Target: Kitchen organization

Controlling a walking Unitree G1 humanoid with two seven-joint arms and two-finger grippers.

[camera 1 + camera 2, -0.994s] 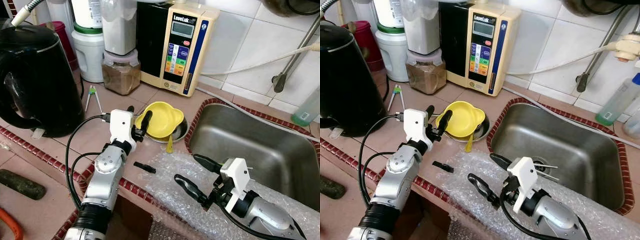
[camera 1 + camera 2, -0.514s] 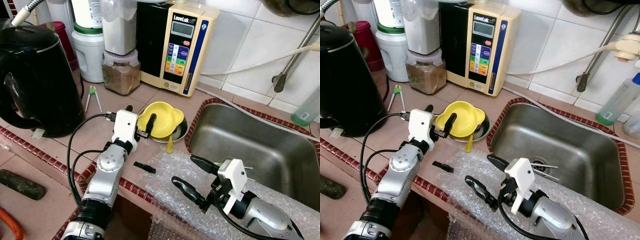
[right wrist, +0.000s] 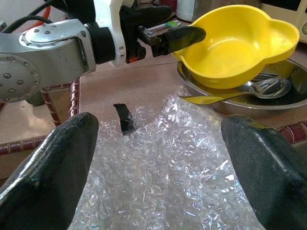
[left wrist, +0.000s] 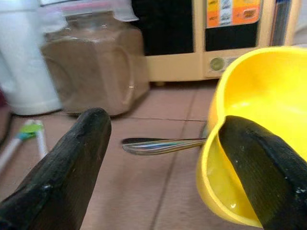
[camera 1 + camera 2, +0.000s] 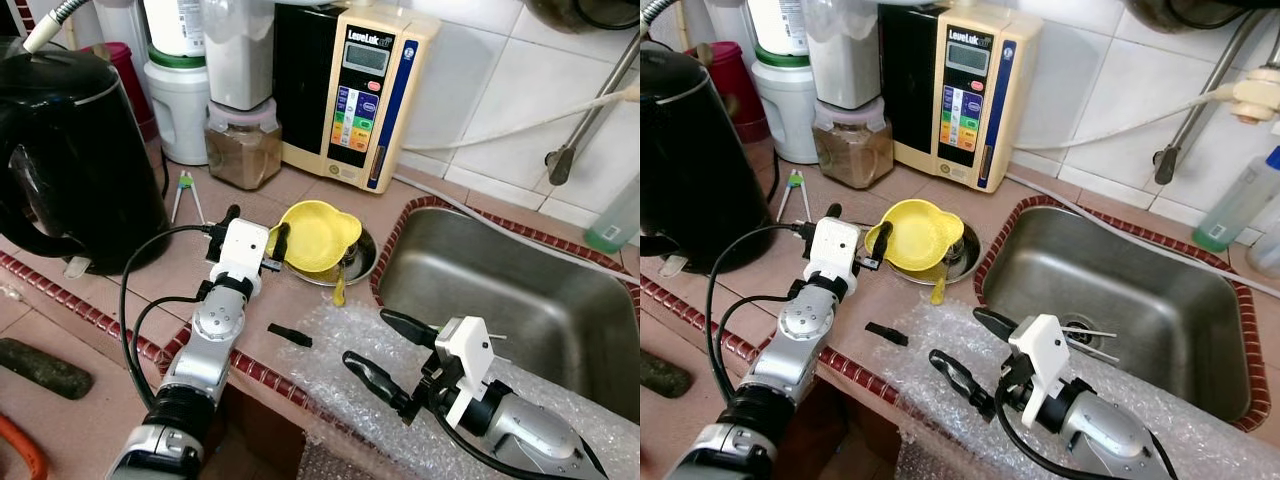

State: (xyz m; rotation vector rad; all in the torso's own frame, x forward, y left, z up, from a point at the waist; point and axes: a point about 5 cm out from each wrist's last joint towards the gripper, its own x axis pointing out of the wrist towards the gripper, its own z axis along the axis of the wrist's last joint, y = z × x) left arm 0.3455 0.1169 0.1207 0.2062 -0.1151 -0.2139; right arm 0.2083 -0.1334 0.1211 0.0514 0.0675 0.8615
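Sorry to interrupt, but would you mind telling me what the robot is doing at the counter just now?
The left gripper is open at the yellow bowl, with one finger inside the rim and the other outside. The bowl sits in a steel dish beside the sink. The right gripper hovers open above the bubble wrap.

Home kitchen: tiled counter (image 5: 300,190), steel sink (image 5: 520,290), kettle (image 5: 70,160).

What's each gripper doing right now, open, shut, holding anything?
Left gripper: open, one finger inside the yellow bowl, the other outside its rim, not clamped.
Right gripper: open, holding nothing, over the bubble wrap.
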